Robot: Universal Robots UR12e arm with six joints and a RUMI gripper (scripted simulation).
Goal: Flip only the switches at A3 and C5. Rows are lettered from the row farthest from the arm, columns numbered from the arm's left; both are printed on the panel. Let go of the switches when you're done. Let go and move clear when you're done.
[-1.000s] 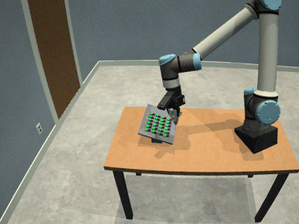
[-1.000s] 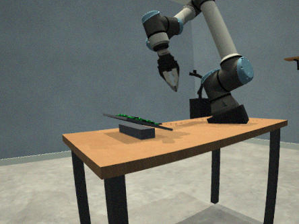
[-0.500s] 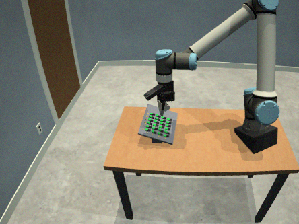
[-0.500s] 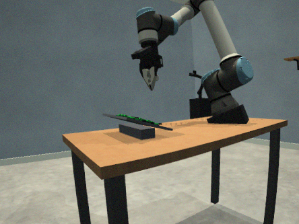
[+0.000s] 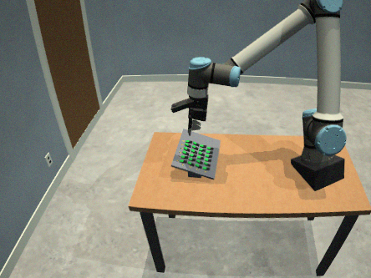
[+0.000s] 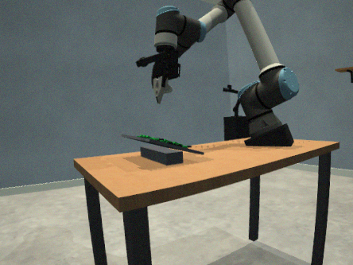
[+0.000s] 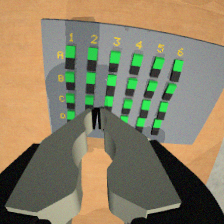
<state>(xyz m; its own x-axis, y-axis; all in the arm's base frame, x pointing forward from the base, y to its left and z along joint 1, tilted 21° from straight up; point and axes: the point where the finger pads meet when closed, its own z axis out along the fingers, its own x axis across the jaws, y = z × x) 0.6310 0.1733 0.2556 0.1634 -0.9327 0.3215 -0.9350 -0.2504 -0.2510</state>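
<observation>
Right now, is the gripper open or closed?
Closed, and holding nothing. In the wrist view the gripper has its fingertips pressed together with no gap, and it hangs above the switch panel, not touching it.

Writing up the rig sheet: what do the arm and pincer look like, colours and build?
The arm has pale grey tube links, dark grey joint housings and light blue round end caps, and stands on a black wedge-shaped base. The wrist carries a black block body. The pincer has two broad grey-olive jaws tapering to narrow dark tips. No cables or markings are visible.

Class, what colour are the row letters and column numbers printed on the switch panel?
Yellow, on the grey switch panel; the wrist view shows them best.
</observation>
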